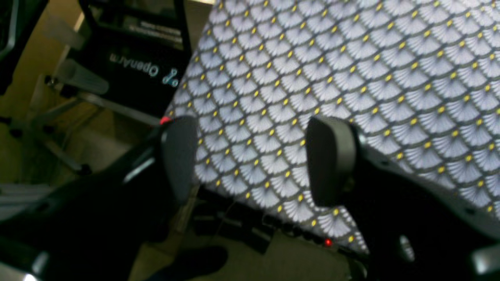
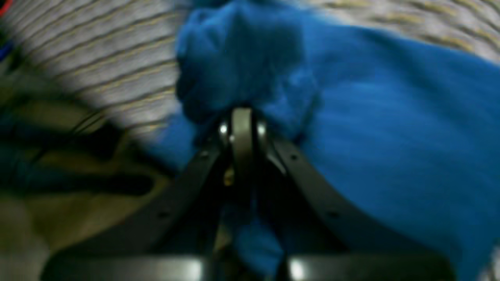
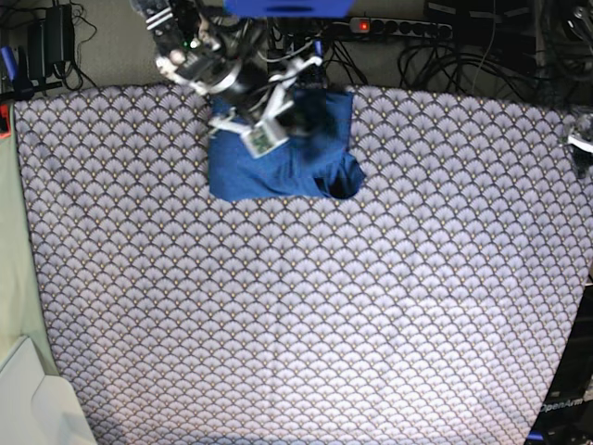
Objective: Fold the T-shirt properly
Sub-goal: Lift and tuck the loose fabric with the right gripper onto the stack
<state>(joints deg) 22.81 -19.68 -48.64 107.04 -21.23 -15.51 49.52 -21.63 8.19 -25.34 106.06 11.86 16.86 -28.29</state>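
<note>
The T-shirt (image 3: 278, 153) is a bunched, partly folded blue bundle at the far middle of the scallop-patterned table cover (image 3: 306, 315). My right gripper (image 2: 242, 117) is shut on a gathered edge of the blue fabric, which fills most of the right wrist view. In the base view that arm (image 3: 222, 69) reaches in from the far edge and covers the shirt's upper left part. My left gripper (image 1: 254, 160) stands open with nothing between its fingers. It hovers over a corner of the patterned cover (image 1: 351, 78), far from the shirt.
A power strip (image 3: 398, 28) with a red light and tangled cables lies beyond the table's far edge. A white object (image 3: 37, 408) sits at the near left corner. A black stand marked OpenArm (image 1: 140, 66) and the floor show past the table edge in the left wrist view.
</note>
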